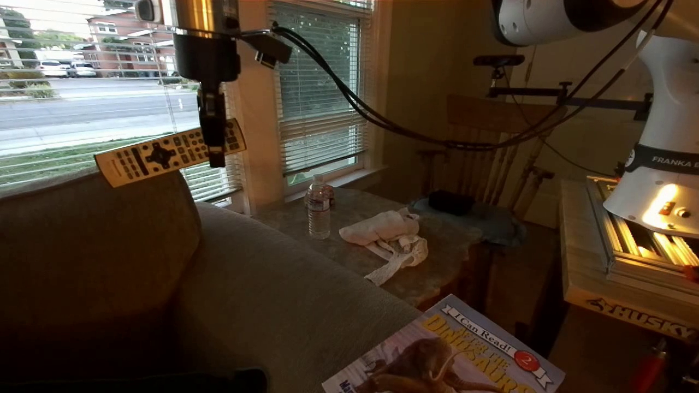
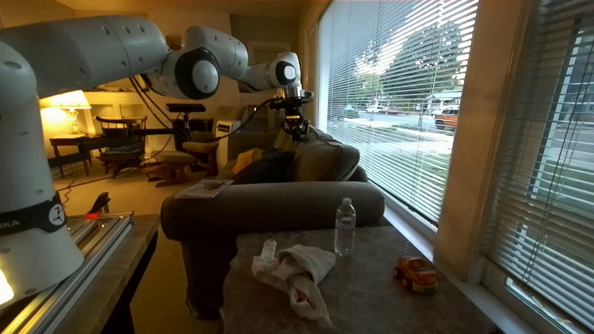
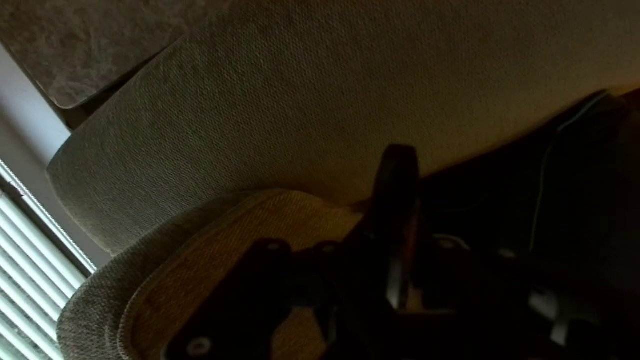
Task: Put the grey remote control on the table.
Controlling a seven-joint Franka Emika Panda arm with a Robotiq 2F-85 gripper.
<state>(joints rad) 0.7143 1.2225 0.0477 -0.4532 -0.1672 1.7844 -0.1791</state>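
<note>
Our black fingers point(image 1: 214, 123) grip the long slim grey plastic remote point(image 1: 173, 152) off-centre, so we risk it swivelling.

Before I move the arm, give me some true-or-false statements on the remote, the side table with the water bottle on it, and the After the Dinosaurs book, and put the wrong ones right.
1. The gripper holds the grey remote control. True.
2. The plastic water bottle stands upright on the side table. True.
3. The grey remote control already lies on the side table. False: it is held up in the gripper, away from the side table.
4. An orange toy car sits on the side table. True.
5. The toy car touches the plastic water bottle. False: they stand apart.
6. The After the Dinosaurs book lies on the side table. False: the book is on the sofa armrest.
</note>
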